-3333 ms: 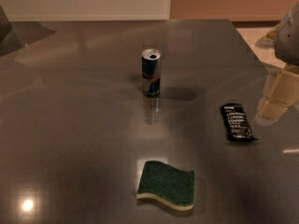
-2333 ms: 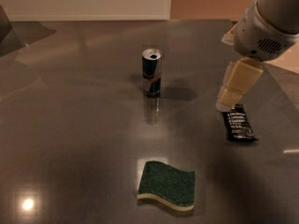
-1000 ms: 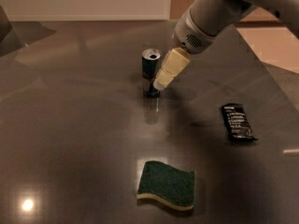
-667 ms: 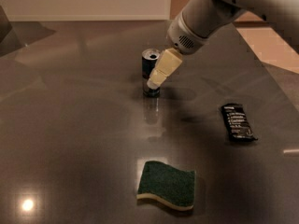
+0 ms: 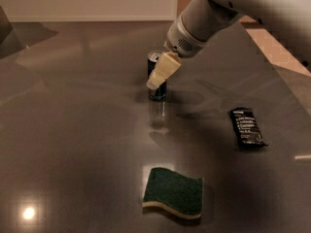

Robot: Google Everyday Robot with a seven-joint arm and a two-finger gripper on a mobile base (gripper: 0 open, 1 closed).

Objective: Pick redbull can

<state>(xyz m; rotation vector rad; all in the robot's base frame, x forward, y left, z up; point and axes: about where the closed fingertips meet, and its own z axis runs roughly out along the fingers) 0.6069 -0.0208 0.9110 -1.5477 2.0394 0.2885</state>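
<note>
Now the gripper [image 5: 155, 83] crosses the front of the redbull can [image 5: 159, 94]; its hold cannot be told. Writing on the wrapper [image 5: 248, 126], well apart, is illegible.

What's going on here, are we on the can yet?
The robot's one arm reaches in from the upper right, and its gripper is right at the redbull can, overlapping it in this view. The can stands upright on the dark table, not lifted. A black wrapper lies to its right and a green sponge nearer the camera, both untouched.
</note>
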